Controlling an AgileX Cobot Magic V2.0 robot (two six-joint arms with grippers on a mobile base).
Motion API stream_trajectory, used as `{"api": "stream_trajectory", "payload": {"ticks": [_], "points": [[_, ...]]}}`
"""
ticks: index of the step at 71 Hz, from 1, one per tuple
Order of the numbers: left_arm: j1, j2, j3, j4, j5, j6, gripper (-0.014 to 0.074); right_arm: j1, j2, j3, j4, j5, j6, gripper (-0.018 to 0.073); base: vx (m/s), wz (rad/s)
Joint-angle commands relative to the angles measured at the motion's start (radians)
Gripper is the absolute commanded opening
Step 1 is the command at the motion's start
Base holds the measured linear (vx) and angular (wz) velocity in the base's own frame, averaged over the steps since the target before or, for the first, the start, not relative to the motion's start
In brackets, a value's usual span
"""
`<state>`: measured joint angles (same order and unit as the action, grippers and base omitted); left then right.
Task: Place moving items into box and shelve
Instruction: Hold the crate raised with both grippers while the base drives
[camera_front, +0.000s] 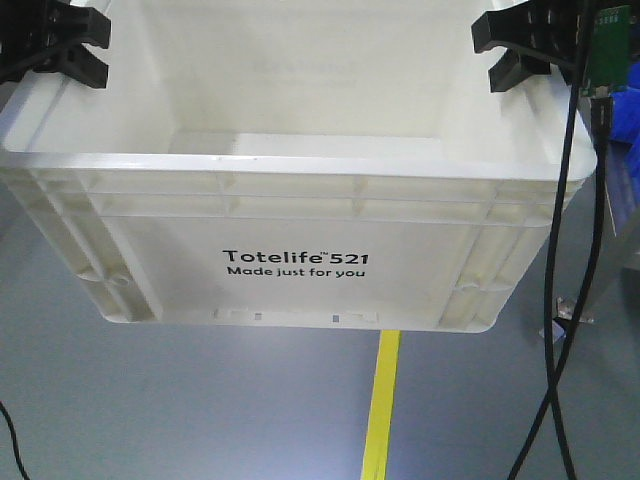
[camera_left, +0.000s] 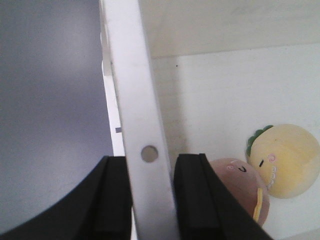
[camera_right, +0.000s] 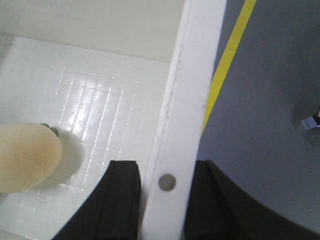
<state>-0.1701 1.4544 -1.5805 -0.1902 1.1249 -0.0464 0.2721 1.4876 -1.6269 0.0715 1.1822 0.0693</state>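
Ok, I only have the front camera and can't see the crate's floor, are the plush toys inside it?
Observer: Yes, the left wrist view shows the pinkish-brown plush and the yellow plush side by side on the crate floor.
Operator: Is the left gripper really on the wall?
Observer: Yes, the left gripper has one finger inside, one outside, pressed against it.
Operator: And the right?
Observer: The right gripper clamps its wall likewise, beside a small hole.

Probably a robotics lab or workshop: a smooth grey floor (camera_front: 150, 400) marked with a yellow tape line (camera_front: 381, 405), loose black cables (camera_front: 547, 360) hanging, and a bare green circuit board (camera_front: 606, 40) at the edge.
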Motion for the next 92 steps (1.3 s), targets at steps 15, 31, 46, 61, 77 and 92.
{"api": "stream_trajectory", "payload": {"ticks": [15, 31, 46, 61, 77, 92], "points": [[-0.008, -0.051, -0.044, -0.058, -0.119, 0.017, -0.0017, 0.001, -0.050, -0.041, 0.040, -0.113, -0.040, -0.0012, 0.55, -0.10], [-0.008, -0.051, -0.044, -0.059, -0.119, 0.017, -0.0017, 0.001, -0.050, -0.041, 0.040, -0.114, -0.040, -0.0012, 0.55, -0.10], [-0.008, -0.051, -0.044, -0.059, -0.119, 0.017, -0.0017, 0.001, -0.050, -0.041, 0.040, -0.114, -0.040, -0.0012, 0.55, -0.07], [-0.008, -0.051, -0.044, -0.059, -0.119, 0.017, -0.0017, 0.001, -0.050, -0.041, 0.040, -0.113, -0.040, -0.0012, 0.56, -0.06], [-0.008, -0.051, -0.044, -0.059, -0.119, 0.017, -0.0017, 0.001, -0.050, -0.041, 0.040, -0.114, -0.040, -0.0012, 0.56, -0.05], [-0.008, -0.051, -0.044, -0.059, -0.119, 0.017, -0.0017, 0.001, -0.050, -0.041, 0.040, -0.114, -0.040, -0.0012, 0.55, -0.07]]}}
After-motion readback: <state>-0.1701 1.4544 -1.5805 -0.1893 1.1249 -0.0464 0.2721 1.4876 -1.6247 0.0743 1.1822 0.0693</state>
